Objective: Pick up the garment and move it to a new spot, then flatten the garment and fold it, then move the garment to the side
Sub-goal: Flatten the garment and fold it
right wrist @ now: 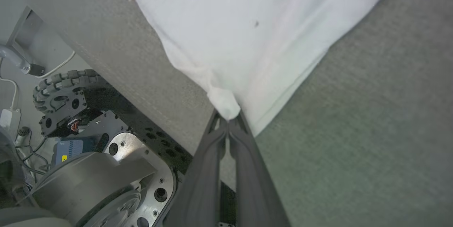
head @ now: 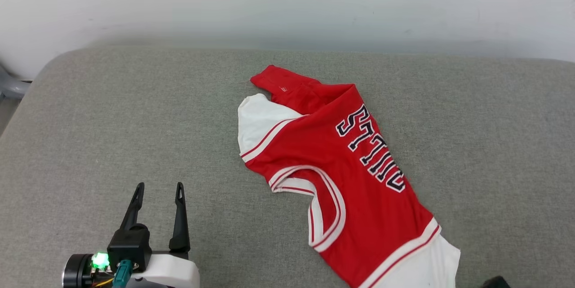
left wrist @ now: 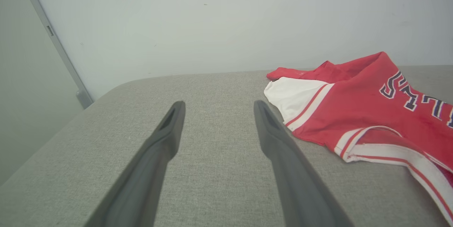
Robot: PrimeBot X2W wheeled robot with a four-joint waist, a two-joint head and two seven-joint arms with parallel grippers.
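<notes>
Red jersey T-shirt [head: 359, 175] with white sleeves and black, white-outlined lettering lies rumpled and slantwise on a grey fabric-covered cushion [head: 134, 112]. It stretches from the middle towards the near right edge, lettering side up. The right gripper [right wrist: 229, 118], its fingers pressed together, pinches a bunched corner of the white sleeve [right wrist: 254, 35] at the shirt's near end, close to the cushion's front edge. Past that edge, the robot's wheeled base [right wrist: 106, 170], a roller-rimmed wheel [right wrist: 60, 87] and a white cable [right wrist: 58, 67] show below. The left gripper [head: 160, 185], fingers spread wide with nothing between them, hangs over bare cushion to the left of the shirt, apart from it. A plain white wall [head: 287, 0] rises behind the cushion. In the left wrist view a grey metal strip [left wrist: 53, 39] runs up the wall's left side.
</notes>
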